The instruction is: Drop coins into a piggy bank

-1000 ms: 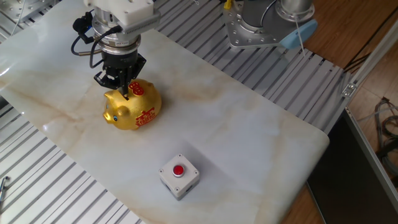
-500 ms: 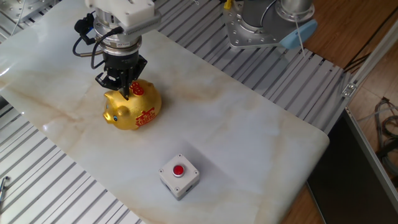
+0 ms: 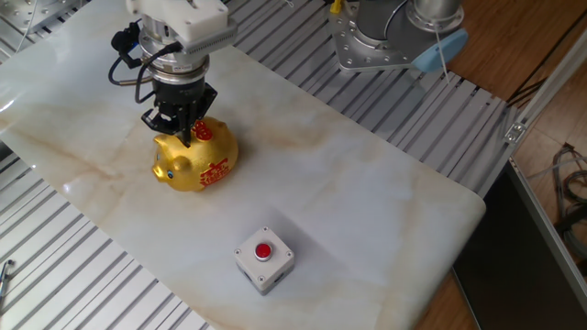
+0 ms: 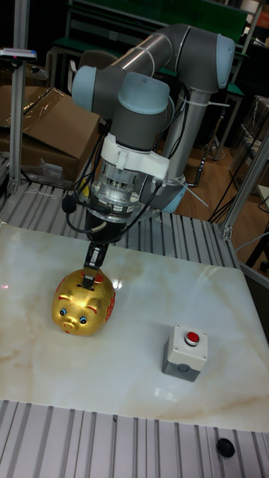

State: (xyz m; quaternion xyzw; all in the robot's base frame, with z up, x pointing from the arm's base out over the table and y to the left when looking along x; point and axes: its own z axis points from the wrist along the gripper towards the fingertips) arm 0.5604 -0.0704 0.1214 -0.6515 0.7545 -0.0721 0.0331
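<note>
The gold piggy bank (image 3: 194,159) (image 4: 84,302) stands on the marble table's left part, snout toward the front edge. My gripper (image 3: 188,138) (image 4: 90,278) hangs straight down over the bank's back, its dark fingertips touching or just above the slot area. The fingers run together to a narrow point, so the gripper looks shut. The coins are hidden: no grey disc shows on the table or at the fingertips, and I cannot tell whether anything thin sits between them.
A small white box with a red button (image 3: 263,258) (image 4: 186,351) stands near the front edge, right of the bank. The marble slab (image 3: 367,183) lies on a ribbed metal frame. The arm's base (image 3: 385,37) is mounted at the back right.
The gripper and wrist have shifted very slightly down over the bank. The bank and the button box have not moved.
</note>
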